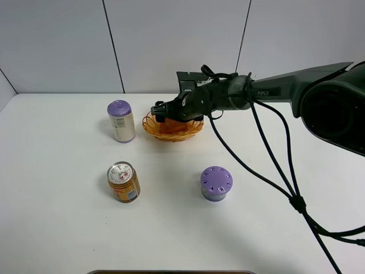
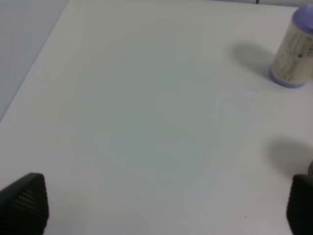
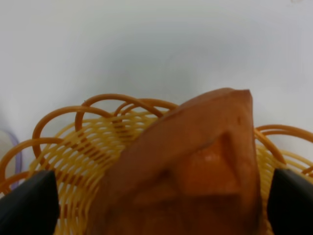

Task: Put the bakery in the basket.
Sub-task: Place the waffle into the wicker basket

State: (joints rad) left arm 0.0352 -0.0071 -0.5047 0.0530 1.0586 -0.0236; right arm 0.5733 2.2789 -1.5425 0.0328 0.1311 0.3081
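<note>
Orange-brown waffle wedge [image 3: 195, 166], raised ridges on face, in woven yellow basket [image 3: 73, 147]

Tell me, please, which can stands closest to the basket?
The tall cream can with the purple top; the orange can and squat purple can stand farther off.

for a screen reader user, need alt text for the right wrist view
An orange-brown waffle slice lies in a yellow woven basket, between the two black fingertips of the open right gripper. White table behind.

The right gripper [image 1: 161, 109] covers part of the bakery [image 1: 171, 128] in the basket [image 1: 192, 130].
</note>
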